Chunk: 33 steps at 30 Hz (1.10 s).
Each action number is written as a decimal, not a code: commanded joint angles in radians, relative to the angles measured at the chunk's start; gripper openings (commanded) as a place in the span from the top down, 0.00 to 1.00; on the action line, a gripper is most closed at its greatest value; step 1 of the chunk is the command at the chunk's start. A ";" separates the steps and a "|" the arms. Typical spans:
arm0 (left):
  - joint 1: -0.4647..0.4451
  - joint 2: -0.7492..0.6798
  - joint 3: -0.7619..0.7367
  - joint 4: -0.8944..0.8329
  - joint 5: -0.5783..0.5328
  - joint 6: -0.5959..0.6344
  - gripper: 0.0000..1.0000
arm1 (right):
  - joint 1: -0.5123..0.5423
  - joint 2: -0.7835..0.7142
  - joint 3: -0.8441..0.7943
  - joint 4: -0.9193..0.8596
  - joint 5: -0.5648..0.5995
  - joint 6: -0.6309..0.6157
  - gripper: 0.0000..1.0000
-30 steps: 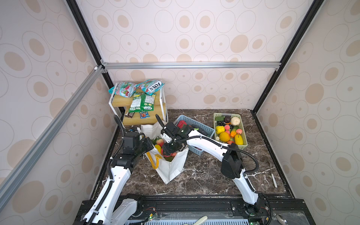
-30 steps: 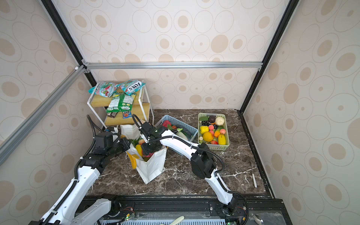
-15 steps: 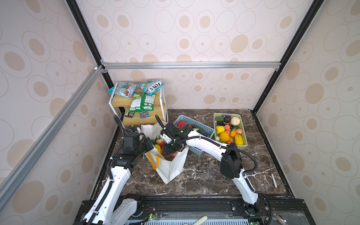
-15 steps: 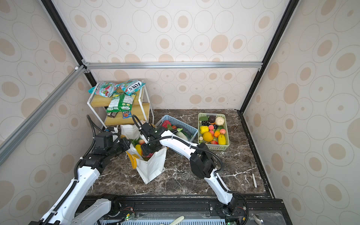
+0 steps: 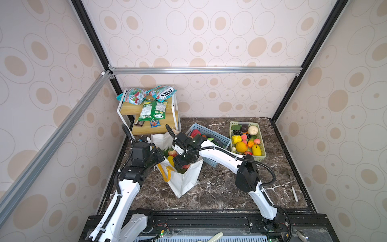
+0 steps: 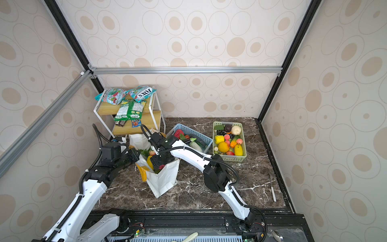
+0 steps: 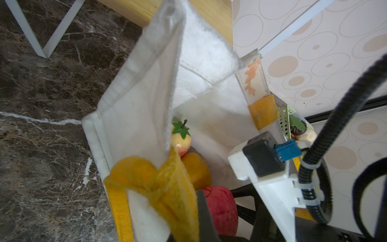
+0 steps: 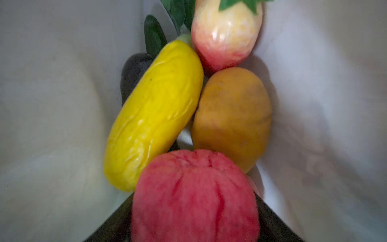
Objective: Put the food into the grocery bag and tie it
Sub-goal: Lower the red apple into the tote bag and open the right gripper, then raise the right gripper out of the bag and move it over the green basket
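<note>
A robotics lab's test booth: aluminium bars point(image 5: 205, 70) frame wallpapered panels point(image 5: 209, 27) around a marble-look tabletop point(image 5: 219, 194), and two white robot arms point(image 5: 222, 159) stand on a black rail point(image 5: 209, 222) at its front.

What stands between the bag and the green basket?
The blue basket stands between the bag and the green basket, as seen in both top views.

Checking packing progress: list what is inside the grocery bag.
Inside the grocery bag: a long yellow fruit, an orange-brown fruit, a pink-yellow fruit with a green leaf, a red fruit, and a dark item half hidden. Anything beneath them, and the bag's floor, is covered.
</note>
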<state>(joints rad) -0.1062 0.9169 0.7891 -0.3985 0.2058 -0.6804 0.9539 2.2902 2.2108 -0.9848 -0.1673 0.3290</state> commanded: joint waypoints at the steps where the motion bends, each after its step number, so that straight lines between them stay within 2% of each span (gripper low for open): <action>1: 0.007 -0.027 0.000 0.010 -0.020 0.004 1.00 | -0.007 -0.069 0.038 -0.039 0.035 0.004 0.22; 19: 0.008 -0.021 -0.012 0.025 -0.021 0.004 1.00 | -0.133 -0.279 -0.063 0.004 0.135 0.002 0.23; 27: 0.008 -0.019 -0.014 0.034 -0.017 0.004 1.00 | -0.184 -0.272 -0.151 0.029 0.135 0.002 0.38; 33: 0.007 -0.027 -0.021 0.033 -0.020 0.003 1.00 | -0.190 -0.250 -0.186 0.039 0.126 0.002 0.46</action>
<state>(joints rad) -0.1062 0.9047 0.7685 -0.3855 0.1928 -0.6804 0.7609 2.0293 2.0357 -0.9501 -0.0448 0.3313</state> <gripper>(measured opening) 0.048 0.557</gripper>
